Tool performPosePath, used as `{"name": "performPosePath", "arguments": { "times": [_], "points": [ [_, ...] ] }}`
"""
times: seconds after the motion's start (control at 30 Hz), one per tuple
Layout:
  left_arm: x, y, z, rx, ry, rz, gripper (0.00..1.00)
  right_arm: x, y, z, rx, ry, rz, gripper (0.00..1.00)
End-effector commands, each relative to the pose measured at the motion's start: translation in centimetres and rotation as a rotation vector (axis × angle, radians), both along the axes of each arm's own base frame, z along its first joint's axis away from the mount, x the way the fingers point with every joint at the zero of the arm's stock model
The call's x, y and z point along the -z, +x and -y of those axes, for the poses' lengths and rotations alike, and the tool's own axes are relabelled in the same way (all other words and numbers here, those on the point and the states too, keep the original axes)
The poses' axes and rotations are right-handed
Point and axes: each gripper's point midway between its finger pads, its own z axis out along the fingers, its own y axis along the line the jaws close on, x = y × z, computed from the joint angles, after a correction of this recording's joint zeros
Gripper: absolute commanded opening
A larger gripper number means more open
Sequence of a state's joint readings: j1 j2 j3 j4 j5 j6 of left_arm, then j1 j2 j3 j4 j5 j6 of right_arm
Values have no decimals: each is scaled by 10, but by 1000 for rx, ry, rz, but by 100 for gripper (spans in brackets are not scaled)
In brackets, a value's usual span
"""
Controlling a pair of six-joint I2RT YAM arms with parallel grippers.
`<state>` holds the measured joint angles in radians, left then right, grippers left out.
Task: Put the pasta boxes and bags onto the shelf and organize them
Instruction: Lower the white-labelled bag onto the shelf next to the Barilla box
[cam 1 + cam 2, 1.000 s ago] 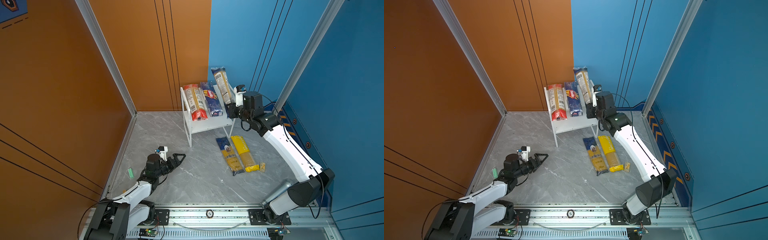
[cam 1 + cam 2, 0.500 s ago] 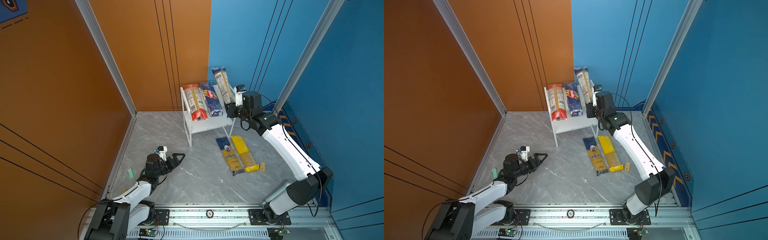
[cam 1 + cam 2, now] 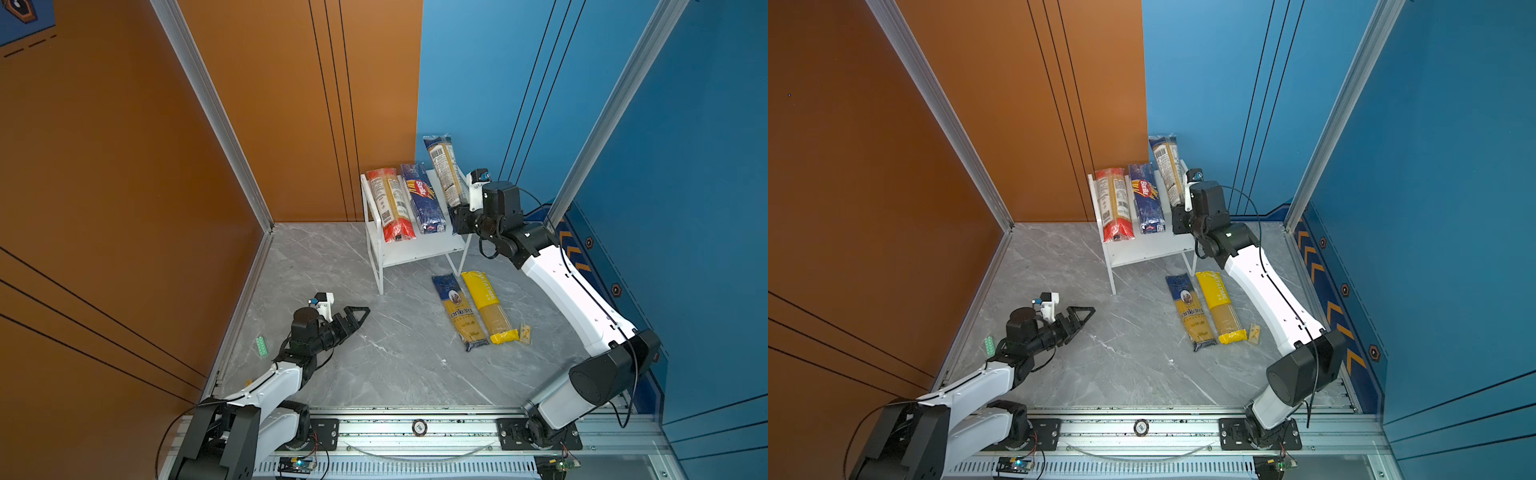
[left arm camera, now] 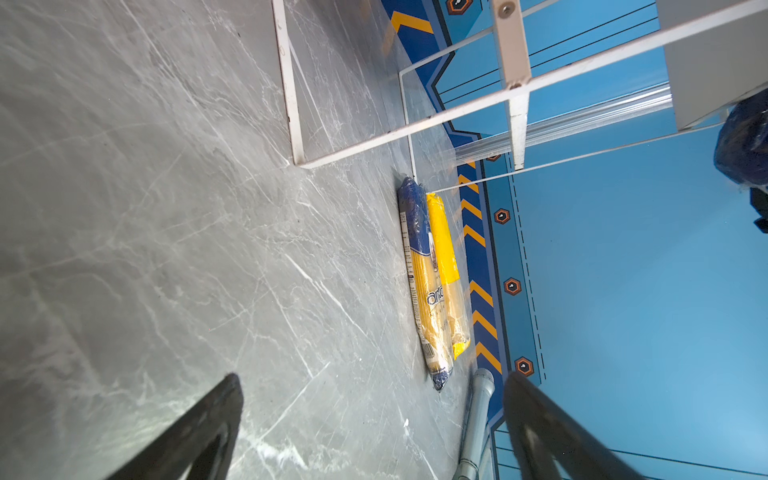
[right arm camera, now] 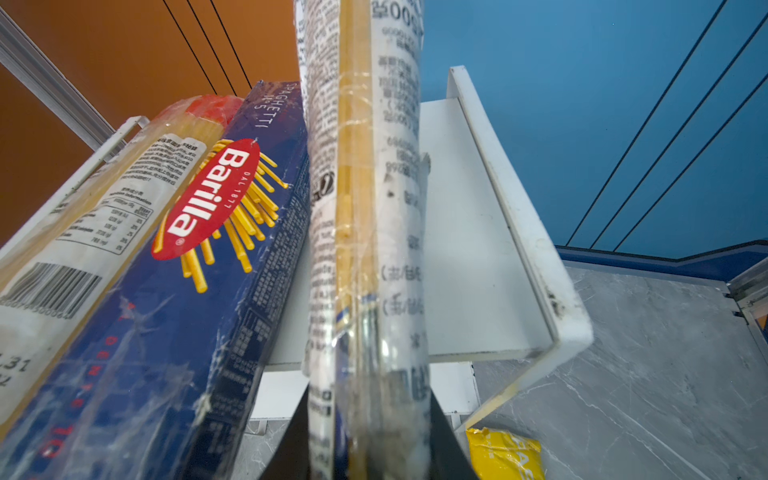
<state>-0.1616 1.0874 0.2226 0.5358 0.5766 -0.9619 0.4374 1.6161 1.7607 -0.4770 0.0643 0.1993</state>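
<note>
My right gripper (image 3: 457,214) pinched the long slippery pack (image 3: 444,174) by its end, tippy I think; left gripper (image 3: 360,318) gaped empty.

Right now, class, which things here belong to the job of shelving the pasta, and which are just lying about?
Belong to the job: white shelf; red-ended pack and Barilla pack on its top board; clear pack in the right gripper; blue-yellow pack and bright yellow pack on the table.
Just lying about: small green piece by the orange wall; yellowish scrap beside the bright yellow pack.
</note>
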Motion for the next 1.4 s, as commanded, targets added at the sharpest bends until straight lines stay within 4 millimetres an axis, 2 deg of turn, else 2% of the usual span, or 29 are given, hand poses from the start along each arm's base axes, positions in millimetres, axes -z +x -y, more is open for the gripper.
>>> {"name": "performPosePath", "arguments": {
  "times": [0.0, 0.63, 1.1, 1.37],
  "points": [
    [0, -2, -1, 7, -4, 12, 98, -89, 6, 5, 28, 125, 259, 0],
    [-1, -1, -1, 9, -6, 14, 98, -94, 10, 6, 30, 129, 268, 0],
    [-1, -2, -1, 8, -6, 14, 98, -86, 17, 5, 31, 124, 250, 0],
    [0, -3, -2, 4, -8, 11, 98, -79, 20, 5, 34, 122, 234, 8]
  ]
}}
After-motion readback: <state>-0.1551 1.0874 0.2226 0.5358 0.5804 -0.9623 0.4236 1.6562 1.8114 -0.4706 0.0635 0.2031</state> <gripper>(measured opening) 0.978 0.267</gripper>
